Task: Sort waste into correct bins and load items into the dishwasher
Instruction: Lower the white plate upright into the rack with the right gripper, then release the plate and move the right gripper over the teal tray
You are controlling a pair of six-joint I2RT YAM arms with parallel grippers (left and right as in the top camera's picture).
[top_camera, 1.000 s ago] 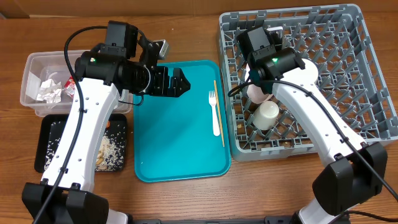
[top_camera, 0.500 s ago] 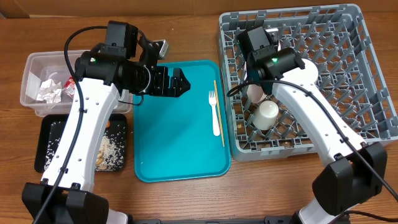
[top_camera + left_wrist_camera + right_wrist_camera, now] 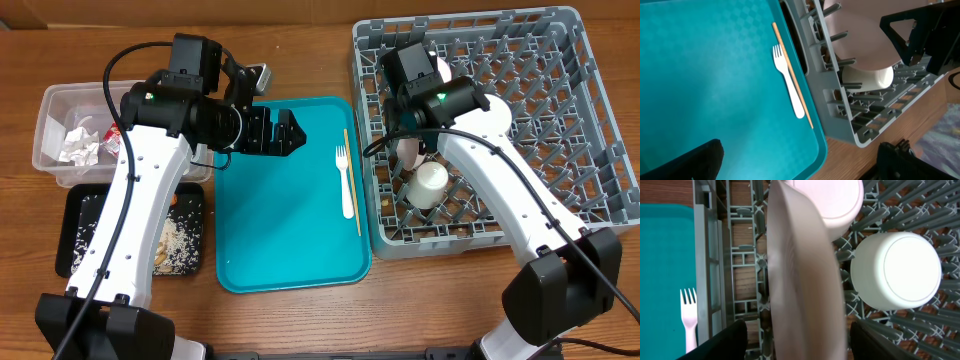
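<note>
The right end effector (image 3: pixel 797 327) is seen with its fingers parted on either side of the pale-pink plate (image 3: pixel 800 270). A little gap shows at each side, so the plate is judged released rather than clamped. The plate stands on edge among the pegs at the left side of the grey dish rack (image 3: pixel 590 120), just beside a pale-pink bowl (image 3: pixel 832 200) and a small white cup (image 3: pixel 896 270). It is taken to be stiff, smooth and fairly slippery, and best held by its rim.

The left end effector (image 3: pixel 272 133) is spread wide and empty above the teal tray (image 3: pixel 715 75), well apart from the 2 items lying there. These are the white plastic fork (image 3: pixel 792 92) and the thin wooden stick (image 3: pixel 776 30), side by side near the tray's right edge and so close that contact cannot be ruled out.

Both are judged very light. The fork is likely springy and prone to skating on the smooth tray, and a pinch across its handle, near the middle, is suggested. The stick is stiff but may roll, and it could be caught in the same pinch.
</note>
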